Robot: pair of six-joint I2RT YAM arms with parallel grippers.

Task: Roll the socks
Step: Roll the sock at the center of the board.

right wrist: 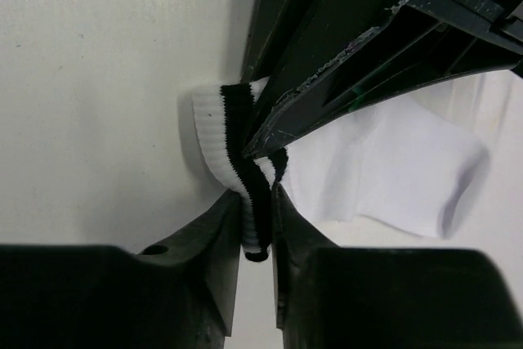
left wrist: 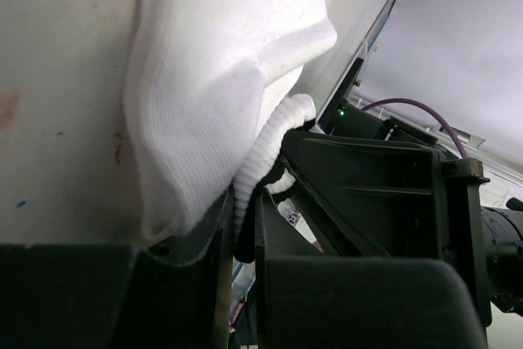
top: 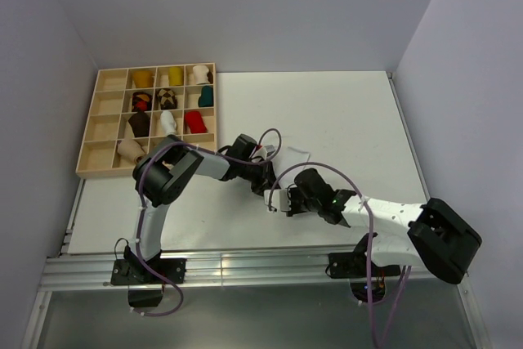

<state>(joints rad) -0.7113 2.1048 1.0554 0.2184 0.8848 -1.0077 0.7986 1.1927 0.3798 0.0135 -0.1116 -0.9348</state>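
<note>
A pale cream sock (left wrist: 221,79) with a ribbed, dark-striped cuff (right wrist: 214,120) lies on the white table; in the top view it shows faintly as the sock (top: 296,155) just beyond the two grippers. My left gripper (left wrist: 245,226) is shut on the cuff edge, with the sock's body bunched up ahead of it. My right gripper (right wrist: 255,218) meets it from the opposite side, its fingers pinched on the same striped cuff. In the top view the left gripper (top: 263,177) and right gripper (top: 282,200) sit close together at mid-table. A dark brown sock is in view in the tray.
A wooden compartment tray (top: 91,132) stands at the back left, holding several rolled socks, such as a red one (top: 194,122). Grey walls close in the table on three sides. A purple cable (top: 278,149) loops over the left wrist.
</note>
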